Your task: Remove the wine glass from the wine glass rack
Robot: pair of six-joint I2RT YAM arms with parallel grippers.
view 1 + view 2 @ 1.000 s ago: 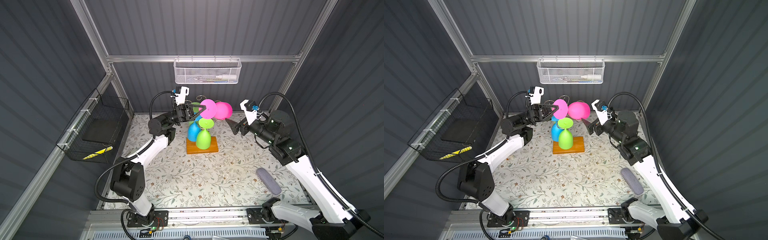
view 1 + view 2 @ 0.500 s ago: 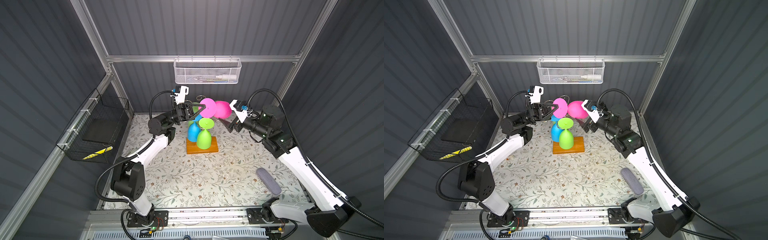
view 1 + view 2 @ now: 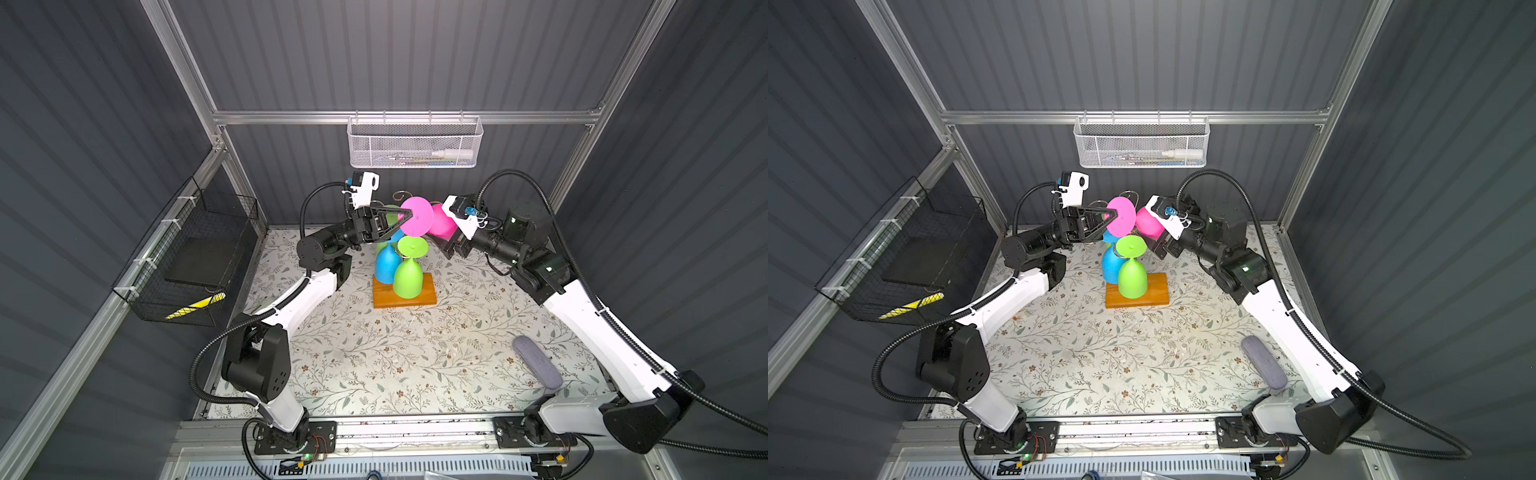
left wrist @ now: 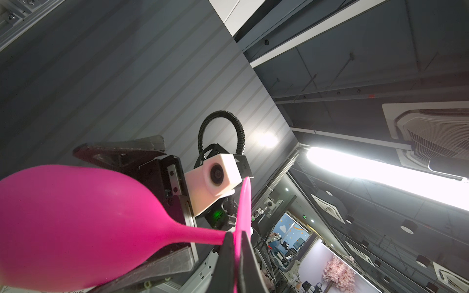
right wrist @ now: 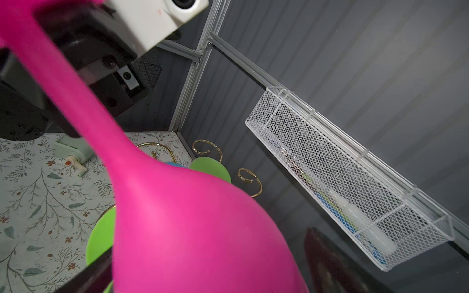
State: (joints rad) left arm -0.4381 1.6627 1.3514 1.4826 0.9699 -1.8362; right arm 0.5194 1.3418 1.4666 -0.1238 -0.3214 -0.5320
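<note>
high at the rack (image 3: 384, 297), left fingers (image 4: 224, 263) pinch the pink glass (image 4: 76, 223) foot edge; right fingers (image 4: 119, 153) gape round its bowl.

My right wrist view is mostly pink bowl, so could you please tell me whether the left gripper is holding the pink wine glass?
Observer: Yes, the left gripper is shut on the foot of the pink wine glass.
Operator: Thank you; how do my jaws stand?
Observer: The right gripper is open, one finger on each side of the bowl.
Operator: What hangs on the rack?
Observer: A green glass and a blue glass hang bowl-down on the wine glass rack.
</note>
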